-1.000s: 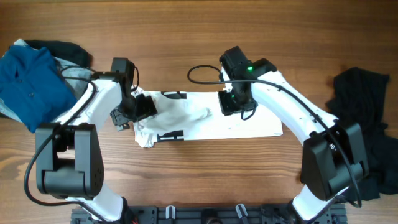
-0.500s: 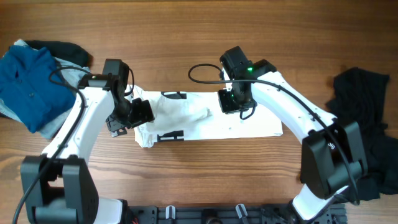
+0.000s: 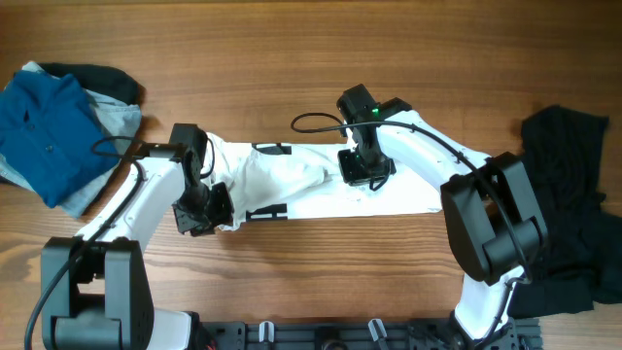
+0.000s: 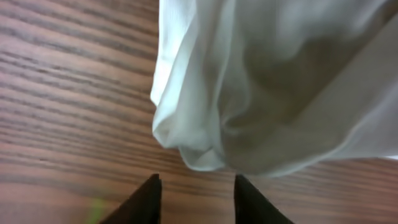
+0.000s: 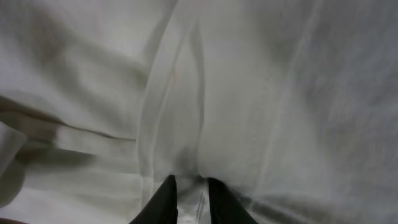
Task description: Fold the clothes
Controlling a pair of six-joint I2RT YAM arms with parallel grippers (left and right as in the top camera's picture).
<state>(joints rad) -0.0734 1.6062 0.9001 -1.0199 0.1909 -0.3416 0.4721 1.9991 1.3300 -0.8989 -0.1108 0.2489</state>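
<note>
White shirt [image 3: 321,190] lies mid tabletop [image 3: 292,58], folded to long narrow band; I judge this piece about half done. Left end bunched, not flat; crosswise folds not yet made. Blue pile [image 3: 49,136] far left looks stacked, black heap [image 3: 569,194] far right unfolded. Band long axis runs left-right, print near left end; collar side I cannot tell. Left hand [image 4: 196,180] apart, empty, over wood just beside bunched end. Right hand [image 5: 191,183] seems clamped on fold near band middle.

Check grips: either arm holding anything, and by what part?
Right gripper appears to pinch a raised crease of the white T-shirt, mid-garment. Left gripper is open and empty, just short of the shirt's bunched corner.
</note>
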